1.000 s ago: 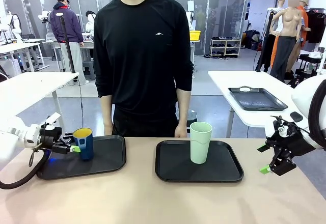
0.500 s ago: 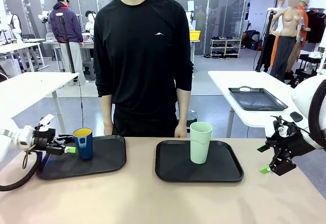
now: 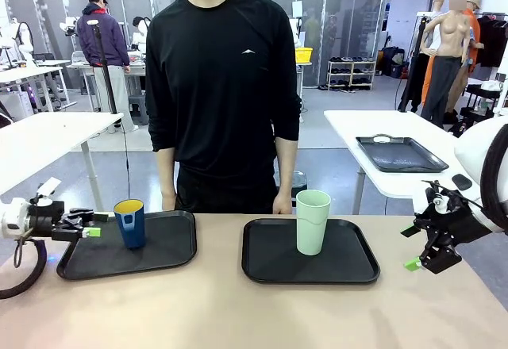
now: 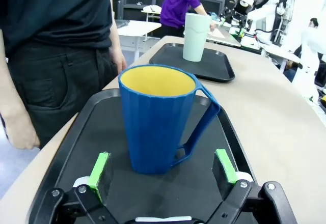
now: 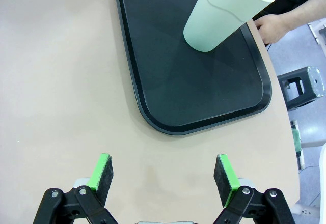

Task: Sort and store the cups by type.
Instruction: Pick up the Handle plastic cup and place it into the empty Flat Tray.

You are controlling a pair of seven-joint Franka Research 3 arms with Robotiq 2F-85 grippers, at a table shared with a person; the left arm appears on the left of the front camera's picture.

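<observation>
blue mug [image 4: 158, 122] upright on left tray [image 4: 214, 193], just beyond the left gripper [image 4: 165, 168] fingers [image 4: 99, 169], spread wide, holding nothing. mint tumbler [image 5: 226, 12] on another tray [image 5: 168, 96], well beyond the empty, wide-open right gripper [image 5: 163, 175].

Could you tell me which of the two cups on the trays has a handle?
The dark blue cup with the yellow inside, on the left tray; the taller mint-green tumbler has none.
</observation>
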